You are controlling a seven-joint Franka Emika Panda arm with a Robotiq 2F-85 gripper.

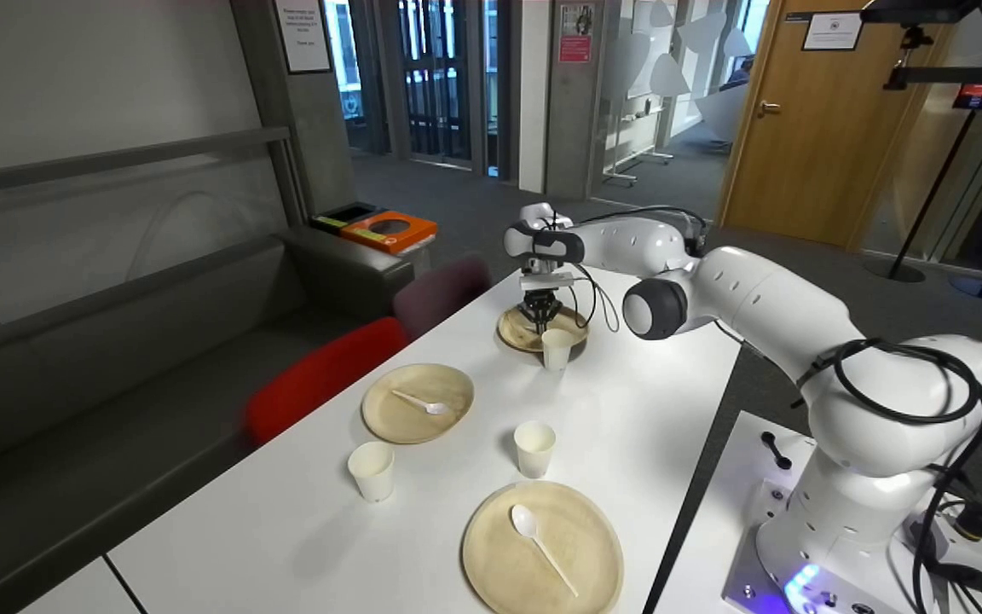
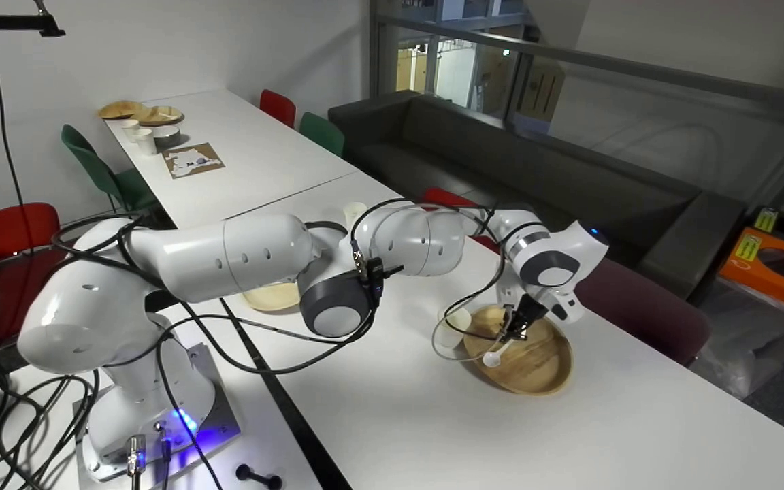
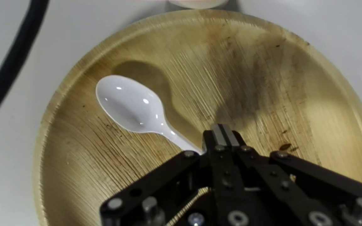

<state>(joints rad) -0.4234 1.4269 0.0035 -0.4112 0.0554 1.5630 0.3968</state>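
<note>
White plastic spoon (image 3: 132, 105) is showing upper left in the wrist view over a round tan wooden plate (image 3: 96, 179), its handle (image 3: 182, 141) passing behind fully closed black fingers (image 3: 217, 135), hold unclear, so gentle motion is probably helping.

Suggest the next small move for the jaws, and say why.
I'd probably lift slightly, straight up, and watch whether the white spoon follows. The jaws are shut and the spoon's handle disappears behind them in the wrist view, so I can't tell if it's gripped. Going up should also stay clear of the cup beside the plate.
</note>
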